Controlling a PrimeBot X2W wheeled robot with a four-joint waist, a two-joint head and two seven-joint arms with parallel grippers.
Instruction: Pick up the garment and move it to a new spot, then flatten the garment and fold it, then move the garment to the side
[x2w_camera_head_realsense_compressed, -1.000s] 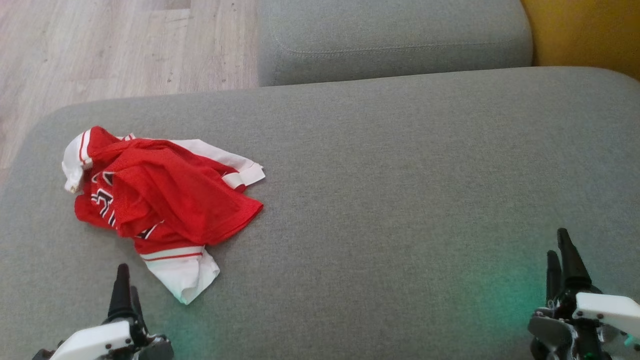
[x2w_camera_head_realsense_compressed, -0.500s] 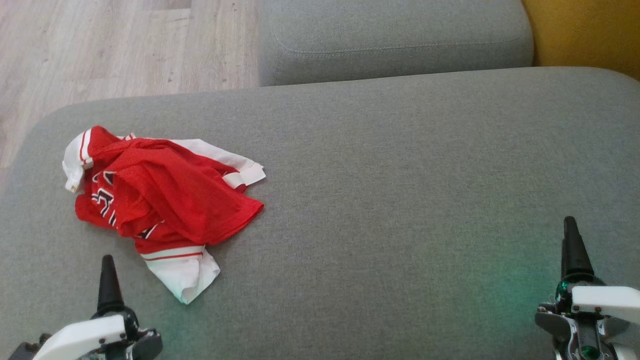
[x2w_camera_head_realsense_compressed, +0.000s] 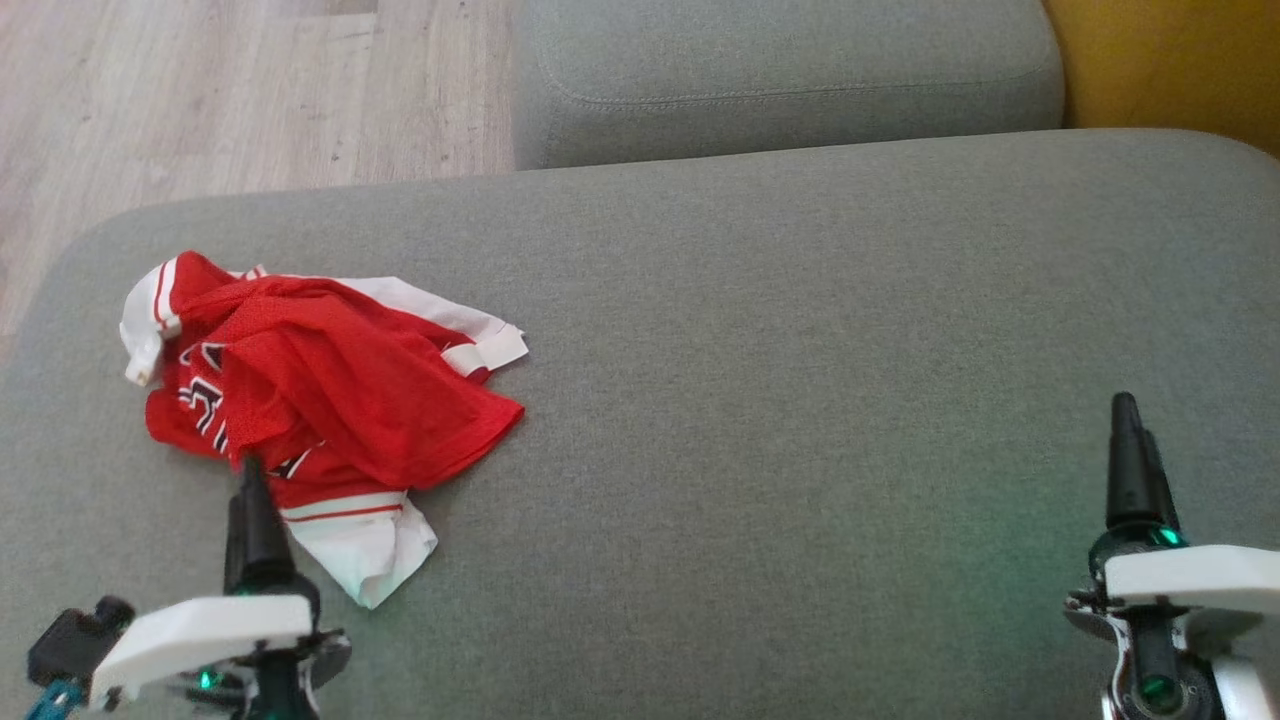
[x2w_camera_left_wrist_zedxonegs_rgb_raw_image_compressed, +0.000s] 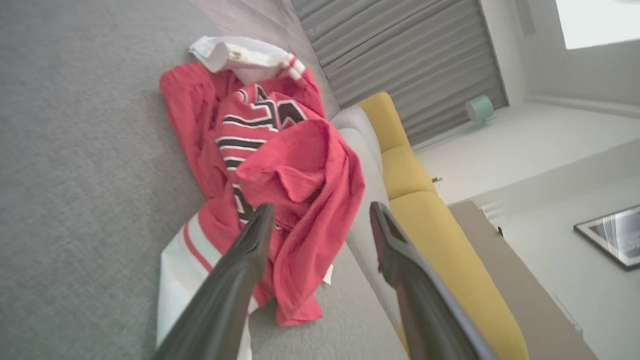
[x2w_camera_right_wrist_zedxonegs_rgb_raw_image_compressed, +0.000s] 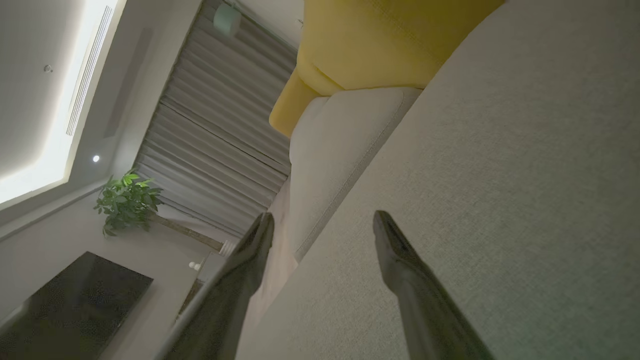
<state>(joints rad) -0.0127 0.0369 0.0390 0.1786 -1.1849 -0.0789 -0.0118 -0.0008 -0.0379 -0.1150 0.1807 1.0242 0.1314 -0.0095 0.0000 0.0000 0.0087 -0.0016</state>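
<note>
The garment (x2w_camera_head_realsense_compressed: 330, 400) is a red mesh jersey with white trim and dark lettering, lying crumpled on the left part of the grey cushion (x2w_camera_head_realsense_compressed: 800, 350). In the left wrist view the garment (x2w_camera_left_wrist_zedxonegs_rgb_raw_image_compressed: 280, 165) lies just beyond the fingertips. My left gripper (x2w_camera_head_realsense_compressed: 250, 480) hovers at the garment's near edge, open, its fingers (x2w_camera_left_wrist_zedxonegs_rgb_raw_image_compressed: 250, 250) spread with nothing between them. My right gripper (x2w_camera_head_realsense_compressed: 1130, 440) stands open over bare cushion at the lower right, far from the garment, and its fingers (x2w_camera_right_wrist_zedxonegs_rgb_raw_image_compressed: 400, 260) hold nothing.
A second grey cushion (x2w_camera_head_realsense_compressed: 790, 70) lies behind the first. A yellow cushion (x2w_camera_head_realsense_compressed: 1170, 60) sits at the far right corner. Wooden floor (x2w_camera_head_realsense_compressed: 200, 90) shows beyond the cushion's left and far edges. The wide stretch of grey cushion to the garment's right is bare.
My left gripper has moved forward to the garment's near edge. My right gripper has also moved forward over the cushion. The garment has not moved.
</note>
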